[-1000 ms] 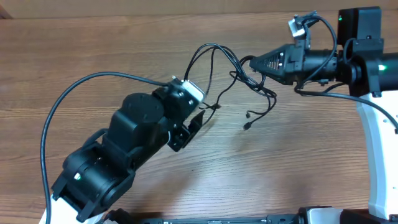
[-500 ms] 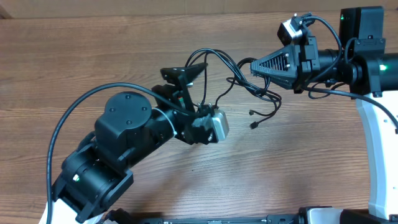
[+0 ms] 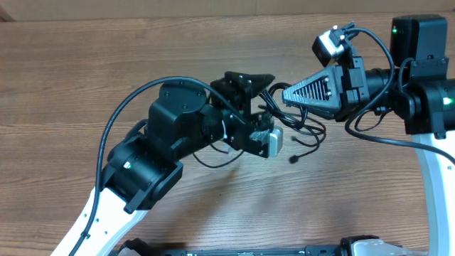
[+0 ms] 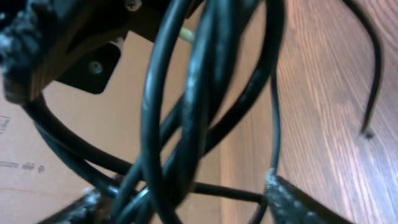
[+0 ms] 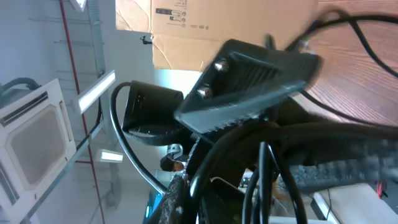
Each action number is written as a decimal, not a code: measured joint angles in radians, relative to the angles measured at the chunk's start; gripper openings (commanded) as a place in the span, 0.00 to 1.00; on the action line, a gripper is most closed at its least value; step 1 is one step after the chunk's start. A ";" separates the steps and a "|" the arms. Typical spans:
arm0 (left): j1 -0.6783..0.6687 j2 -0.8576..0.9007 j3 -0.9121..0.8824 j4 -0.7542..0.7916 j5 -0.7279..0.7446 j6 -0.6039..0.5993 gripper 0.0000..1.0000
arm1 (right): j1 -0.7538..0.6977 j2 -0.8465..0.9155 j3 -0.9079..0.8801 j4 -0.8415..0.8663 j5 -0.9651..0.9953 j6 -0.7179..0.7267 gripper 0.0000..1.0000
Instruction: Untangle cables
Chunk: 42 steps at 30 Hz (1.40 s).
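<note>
Black, thin and limp, the cables (image 3: 311,129) look light from overhead, bunched above the table between both arms, with the right claw (image 3: 286,92) clenched on them. Left wrist: my left claw (image 4: 186,202) gapes, strands running loosely through it. Right wrist: a blurred tangle; I'd take one free plug end.

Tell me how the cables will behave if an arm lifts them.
Probably floppy: the cables hang in loose loops and a plug end dangles above the table. Likely light, since the cords are thin. They may snag rather than slip free, because several strands cross in a bunch.
</note>
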 measured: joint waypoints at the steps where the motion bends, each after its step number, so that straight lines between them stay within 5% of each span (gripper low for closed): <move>1: 0.000 0.003 0.000 0.007 0.000 0.001 0.12 | 0.000 0.000 0.000 0.000 0.000 0.001 0.04; 2: 0.000 0.007 0.000 0.019 0.000 0.001 0.04 | 0.000 0.000 0.000 -0.002 0.001 0.003 0.04; 10: 0.003 0.011 0.000 0.014 -0.004 -0.033 0.04 | 0.000 -0.002 0.000 0.018 0.084 0.007 0.09; 12: 0.007 0.016 0.000 -0.002 -0.008 -0.118 0.04 | 0.000 -0.009 0.001 0.024 0.231 0.009 0.22; 19: 0.006 0.016 0.000 -0.122 0.083 -0.620 0.04 | 0.000 -0.013 0.007 -0.026 0.870 -0.005 0.32; 28: 0.006 0.016 0.000 -0.271 0.089 -0.855 0.04 | 0.000 -0.034 0.007 -0.132 1.173 -0.193 0.36; 35: 0.006 0.016 0.000 -0.273 -0.092 -1.043 0.04 | 0.000 -0.203 0.008 -0.182 1.212 -0.213 0.48; 42: 0.004 0.016 0.000 -0.117 -0.021 -1.126 0.04 | 0.000 -0.309 0.010 -0.155 0.983 -0.399 0.54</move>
